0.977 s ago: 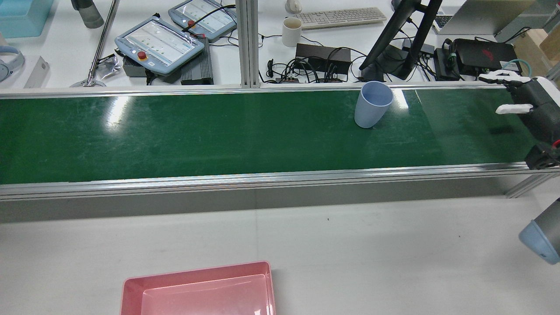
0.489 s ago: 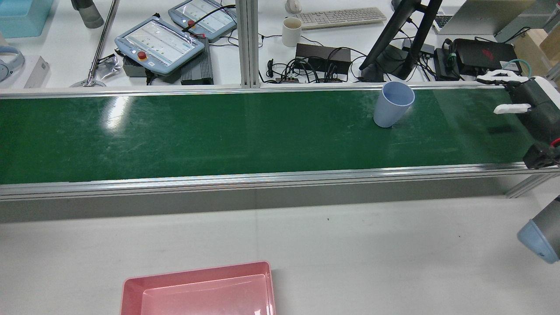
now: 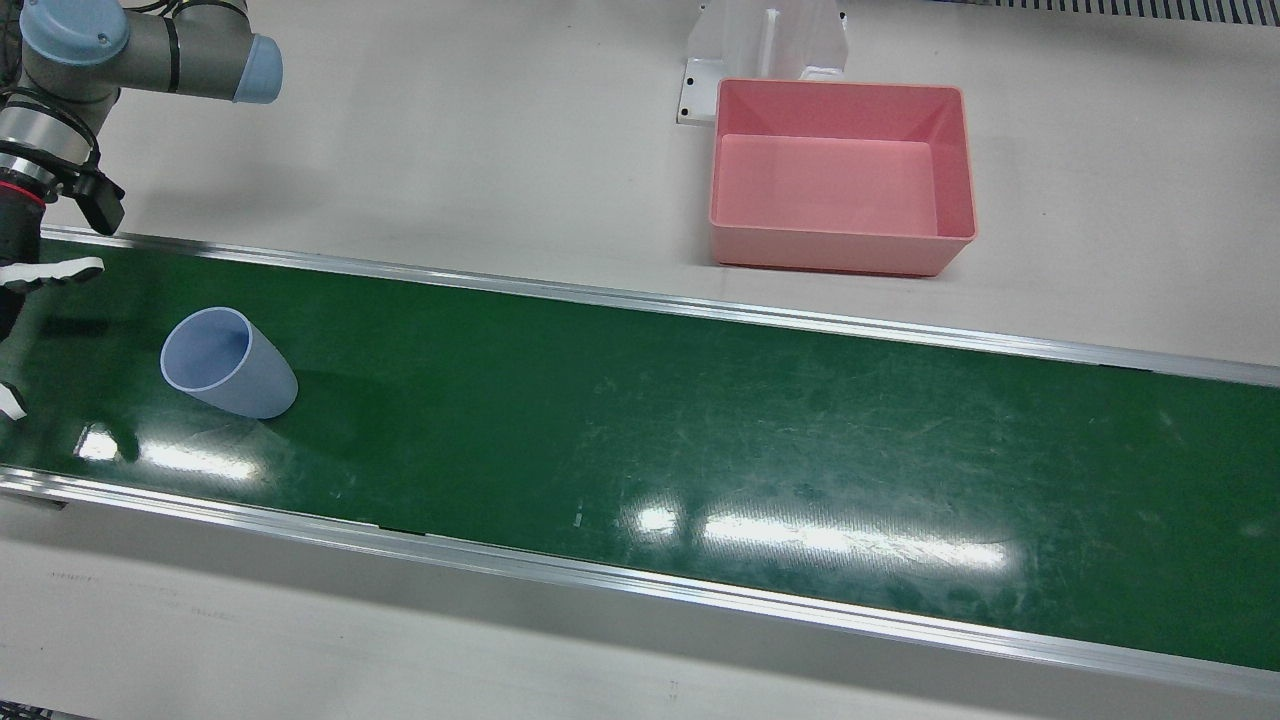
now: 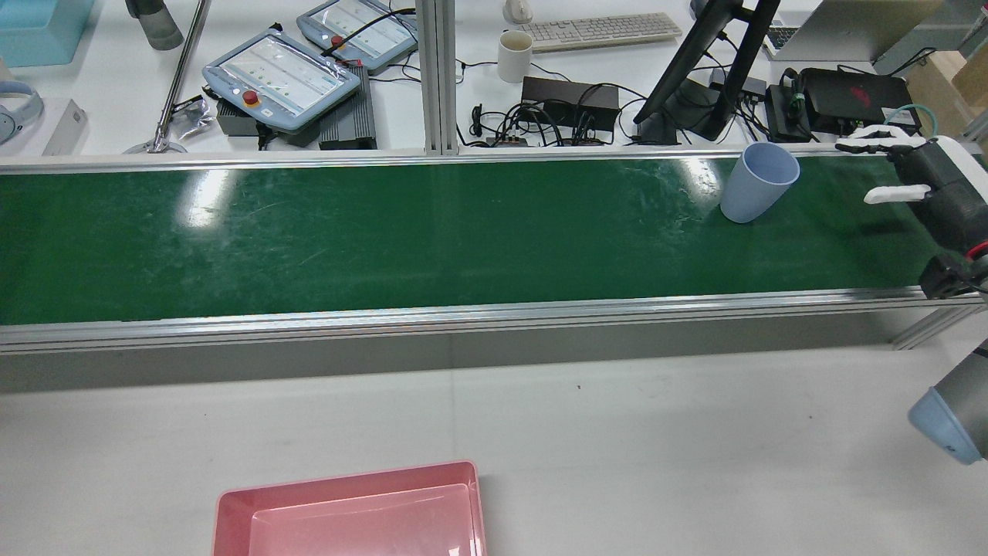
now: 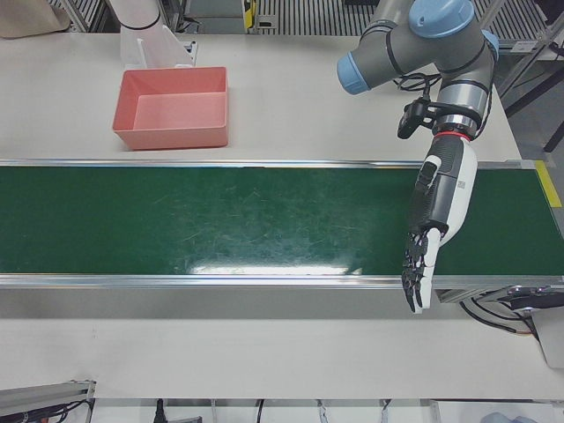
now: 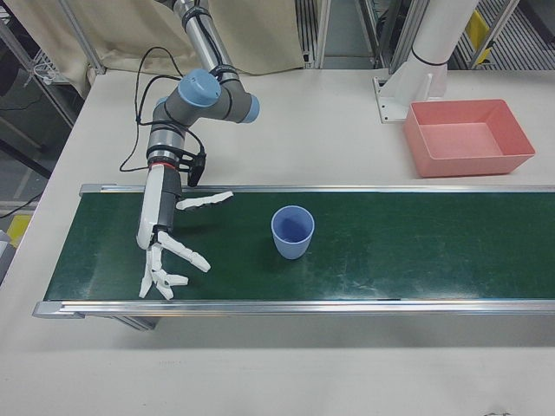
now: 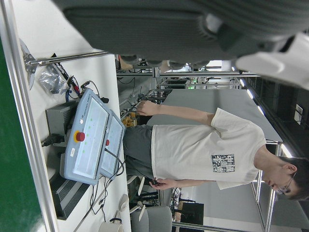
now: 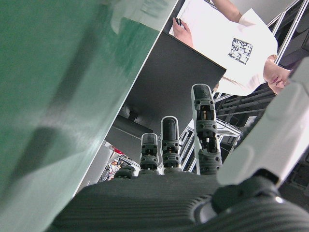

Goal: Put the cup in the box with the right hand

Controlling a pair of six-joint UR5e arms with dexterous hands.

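A light blue cup (image 4: 756, 184) stands upright on the green conveyor belt (image 4: 386, 232), near its far rail. It also shows in the front view (image 3: 230, 365) and the right-front view (image 6: 292, 232). My right hand (image 4: 907, 174) hovers over the belt's end, open with fingers spread, a short gap from the cup; the right-front view shows it too (image 6: 169, 238). The pink box (image 4: 347, 472) sits on the white table on the near side of the belt, and shows in the front view (image 3: 830, 250). My left hand (image 5: 438, 207) is open and flat over the other end of the belt, holding nothing.
Aluminium rails (image 4: 463, 313) edge the belt. Behind it are teach pendants (image 4: 282, 77), a white mug (image 4: 514, 55), cables and a monitor stand (image 4: 695, 69). A white pedestal (image 3: 765, 45) stands behind the box.
The cup has travelled along the belt toward my right hand, to the right in the rear view. My right hand has hardly moved and stays open.
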